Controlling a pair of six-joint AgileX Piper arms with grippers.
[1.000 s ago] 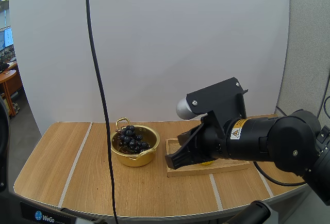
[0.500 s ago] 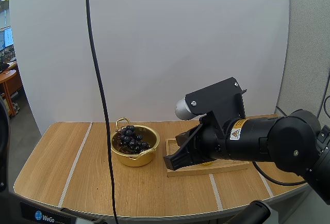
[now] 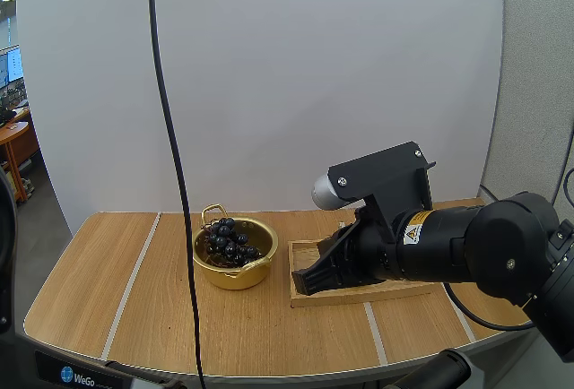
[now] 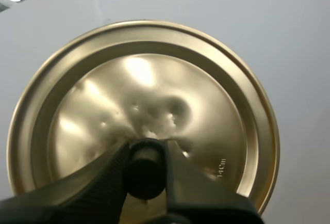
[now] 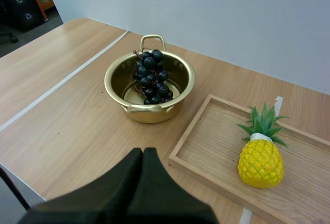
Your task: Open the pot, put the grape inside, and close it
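Shifted slightly right since earlier, right gripper point(image 3: 309, 279) above wooden tray point(image 5: 201, 146), fingers closed on nothing, left gripper point(image 4: 146, 154) pinching lid point(image 4: 154, 79) aloft, grapes point(image 3: 230, 239) in open pot point(image 3: 235, 272), toy pineapple point(image 5: 260, 162) on tray

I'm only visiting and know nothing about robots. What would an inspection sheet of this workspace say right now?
Surface: light wooden table, pale stripes across it.
Job's things: round gold metal pot, upright and open; bunch of dark grapes inside it; gold metal lid held high in the air, off the pot.
Clutter: shallow wooden tray beside the pot, with a yellow toy pineapple standing in it.
Grippers: left gripper, jaws pinching the lid's black knob; right gripper, jaws shut on nothing, well above the table near the tray's pot-side end.
Surroundings: plain white board behind the table.
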